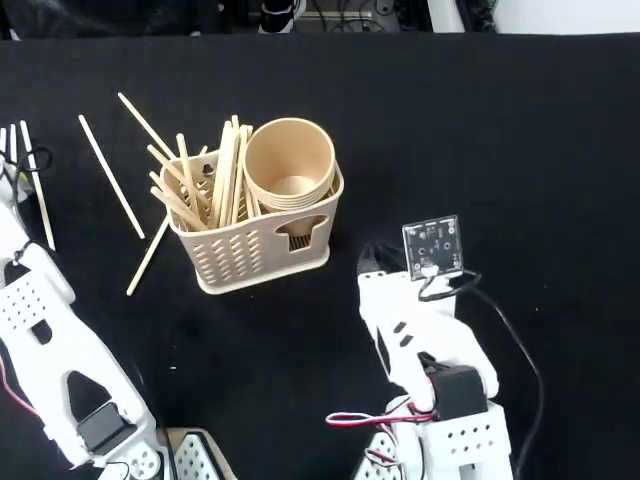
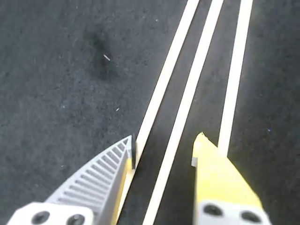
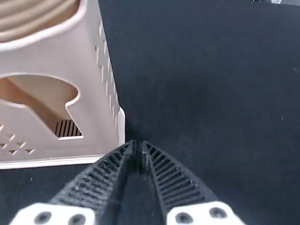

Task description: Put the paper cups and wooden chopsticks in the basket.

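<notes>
The beige basket (image 1: 262,250) holds stacked paper cups (image 1: 289,160) and several wooden chopsticks (image 1: 222,180). Three loose chopsticks (image 2: 187,98) lie side by side on the black table at its far left edge (image 1: 36,190). My left gripper (image 2: 166,140) is open low over them, the middle stick between its fingers and the grey fingertip (image 2: 127,144) touching an outer stick. In the high view it sits at the table's left edge (image 1: 8,172). My right gripper (image 3: 139,144) is shut on nothing, just off the basket's lower right corner (image 3: 119,122), also seen from above (image 1: 370,262).
Two more loose chopsticks lie left of the basket, one (image 1: 110,176) farther out, another (image 1: 148,256) by its lower left corner. A third stick (image 1: 146,124) slants out at the basket's back left. The black cloth right of the basket is bare.
</notes>
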Robot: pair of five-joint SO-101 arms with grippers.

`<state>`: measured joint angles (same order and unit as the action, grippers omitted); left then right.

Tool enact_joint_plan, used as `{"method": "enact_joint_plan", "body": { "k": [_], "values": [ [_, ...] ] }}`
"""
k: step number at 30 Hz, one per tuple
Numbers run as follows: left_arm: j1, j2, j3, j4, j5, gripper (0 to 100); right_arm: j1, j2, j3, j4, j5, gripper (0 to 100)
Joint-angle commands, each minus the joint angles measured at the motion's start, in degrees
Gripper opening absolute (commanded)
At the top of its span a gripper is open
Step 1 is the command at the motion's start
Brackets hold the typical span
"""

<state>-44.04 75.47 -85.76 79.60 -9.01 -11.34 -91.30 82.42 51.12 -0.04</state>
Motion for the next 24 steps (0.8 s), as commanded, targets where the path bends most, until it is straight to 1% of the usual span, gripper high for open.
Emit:
{"method": "enact_joint_plan", "body": {
  "k": [1,9,15,21,24],
  "values": [
    [0.8,-0.4,2.6,-0.8,1.0,19,-0.5,-0.6,0.0,-1.1,0.4,2.8],
    [1.5,0.0,7.9,-0.6,0.9,3,-0.7,-0.6,0.2,-1.1,0.4,2.8],
    [3.0,-0.5,7.0,6.9,0.8,3,-0.7,-0.6,0.7,-1.1,0.4,2.8],
    [6.3,-0.8,-3.9,18.1,1.0,3,-0.7,-0.6,0.8,-1.1,0.4,2.8],
    [6.9,-0.8,-9.3,21.4,1.1,3,-0.7,-0.6,0.8,-1.1,0.4,2.8]
  ]
}}
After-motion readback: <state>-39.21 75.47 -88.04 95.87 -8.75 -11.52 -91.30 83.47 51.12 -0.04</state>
